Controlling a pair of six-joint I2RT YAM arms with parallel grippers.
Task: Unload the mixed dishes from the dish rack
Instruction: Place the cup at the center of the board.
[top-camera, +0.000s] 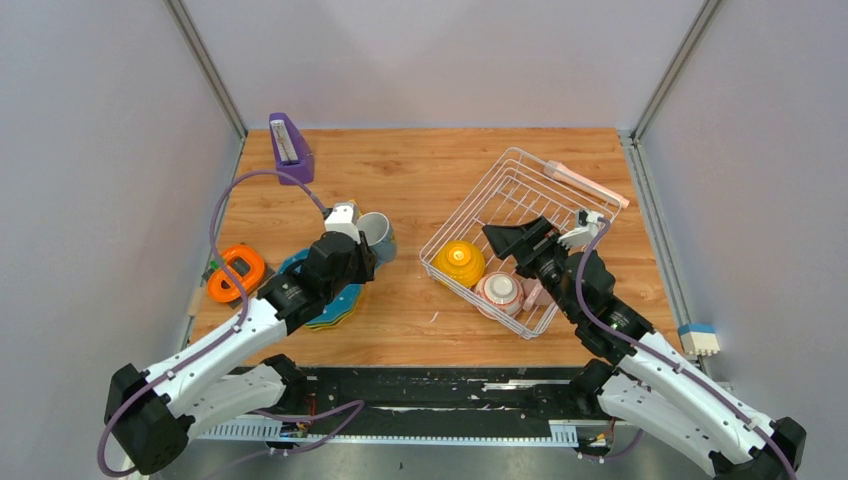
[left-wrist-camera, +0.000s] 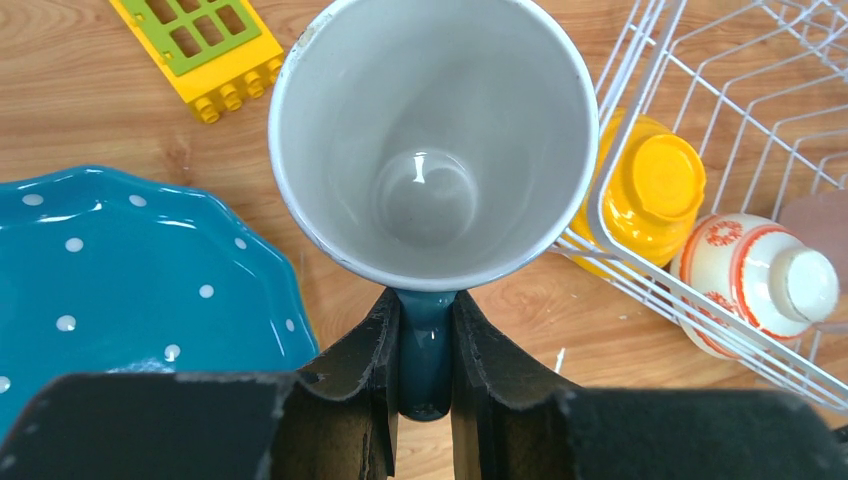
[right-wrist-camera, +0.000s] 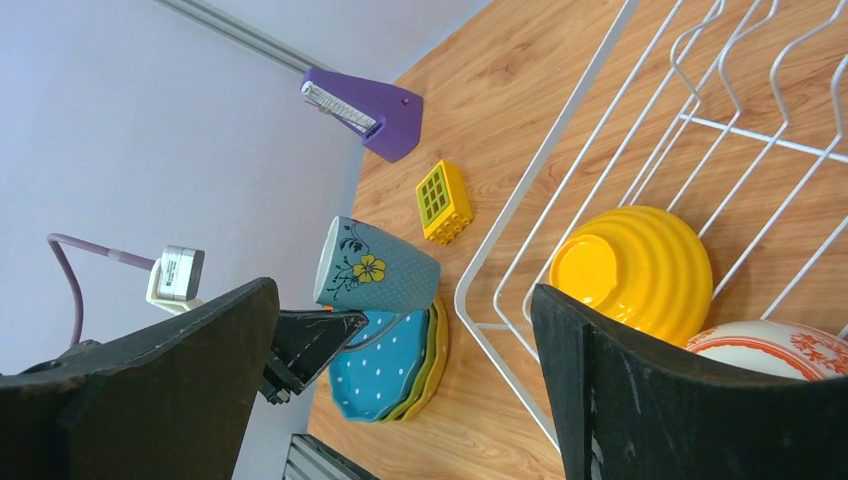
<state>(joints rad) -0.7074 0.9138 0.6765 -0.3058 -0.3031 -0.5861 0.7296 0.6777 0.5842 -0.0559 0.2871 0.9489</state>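
Plates (right-wrist-camera: 395, 372) out, our left gripper (left-wrist-camera: 425, 370) pinches the blue mug (left-wrist-camera: 430, 140) by its handle — right gripper (top-camera: 525, 240) gapes over the dish rack (top-camera: 468, 202), bowl (top-camera: 459, 262) and cup (top-camera: 499, 290) to go.

Table (top-camera: 420, 170): light wood grain, a few small white flecks near the front edge.

Purple wedge holder (top-camera: 290, 148): far-left corner of the table, standing upright, pale insert in its sloped face; also seen from the right wrist (right-wrist-camera: 365, 110).

Yellow grid block (left-wrist-camera: 205, 45): flat on the table, green lattice insert, studs along one edge. Lies near the purple holder, apart from it (right-wrist-camera: 443, 202).

Orange round gadget (top-camera: 237, 272): at the left table edge, dark centre.

Small white block with blue top (top-camera: 699, 340): off the table, right side.
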